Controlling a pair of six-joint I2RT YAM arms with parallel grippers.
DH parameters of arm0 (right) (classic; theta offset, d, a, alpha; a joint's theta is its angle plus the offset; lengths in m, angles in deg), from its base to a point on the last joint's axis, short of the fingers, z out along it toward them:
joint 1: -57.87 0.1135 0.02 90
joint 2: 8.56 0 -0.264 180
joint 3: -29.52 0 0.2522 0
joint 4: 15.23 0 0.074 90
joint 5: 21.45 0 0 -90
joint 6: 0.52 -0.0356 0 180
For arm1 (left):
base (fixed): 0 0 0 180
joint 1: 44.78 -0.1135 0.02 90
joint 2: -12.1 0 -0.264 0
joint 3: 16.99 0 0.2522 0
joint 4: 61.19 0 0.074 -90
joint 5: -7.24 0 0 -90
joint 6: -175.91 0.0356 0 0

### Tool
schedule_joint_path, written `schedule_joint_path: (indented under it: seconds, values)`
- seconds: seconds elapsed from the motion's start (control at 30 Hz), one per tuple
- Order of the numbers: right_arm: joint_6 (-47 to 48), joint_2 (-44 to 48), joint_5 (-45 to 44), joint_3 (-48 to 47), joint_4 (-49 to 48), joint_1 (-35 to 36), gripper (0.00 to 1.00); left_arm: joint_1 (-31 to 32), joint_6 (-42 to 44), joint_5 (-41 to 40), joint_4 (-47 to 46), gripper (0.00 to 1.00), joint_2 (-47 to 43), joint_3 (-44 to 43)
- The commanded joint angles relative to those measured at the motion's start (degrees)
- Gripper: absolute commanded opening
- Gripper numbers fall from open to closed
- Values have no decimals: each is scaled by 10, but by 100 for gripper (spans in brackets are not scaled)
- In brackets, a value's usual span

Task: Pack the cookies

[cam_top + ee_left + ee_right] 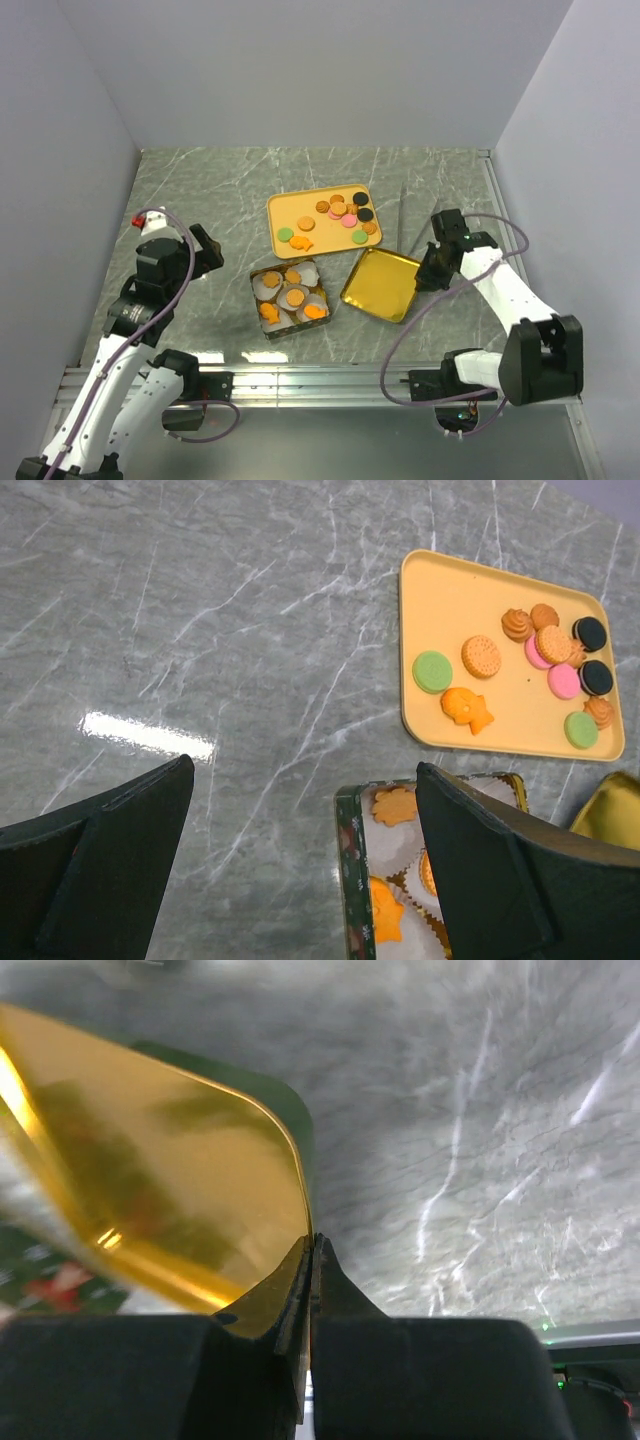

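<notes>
Several cookies (pixel 345 210) lie at the right end of a yellow tray (pixel 290 212); in the left wrist view the cookies (pixel 480 656) are orange, pink, green and black on that tray (pixel 450 590). More cookies (pixel 293 297) rest in white paper cups inside a patterned tin (pixel 258 303), whose wall (pixel 352 880) shows below my left gripper. My left gripper (pixel 207 255) hangs open left of the tin, nothing between its fingers (pixel 305 865). My right gripper (pixel 428 272) is shut, pinching the rim of the tin's gold lid (pixel 381 285) at its right edge (pixel 313 1245).
The gold lid (pixel 150 1180) sits right of the tin and below the tray, its inner face up. Grey marble tabletop (pixel 200 190) spreads behind and to the left. White walls close in the back and sides; a metal rail (pixel 330 380) runs along the near edge.
</notes>
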Motion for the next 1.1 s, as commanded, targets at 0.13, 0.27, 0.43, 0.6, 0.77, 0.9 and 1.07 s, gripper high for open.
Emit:
schedule_joint_path:
  seconds: [0.13,0.27,0.43,0.6,0.77,0.9,1.07]
  values:
    - [-1,66,-20,-126,82,49,0,3,2,24,24,100,50,-102]
    - [-11,68,-20,-193,103,83,0,3,-9,107,32,100,98,-141]
    - [-26,47,13,-284,102,119,0,3,-14,270,0,99,142,-186]
    - [-36,9,64,-362,99,138,0,3,-45,385,-24,99,194,-216]
    - [-34,-19,100,-422,102,151,0,3,-72,446,-77,99,196,-209]
    - [-35,-32,117,-438,98,160,0,3,-103,501,-121,100,198,-202]
    - [-55,-43,148,-437,70,169,0,4,-120,503,-147,99,196,-179]
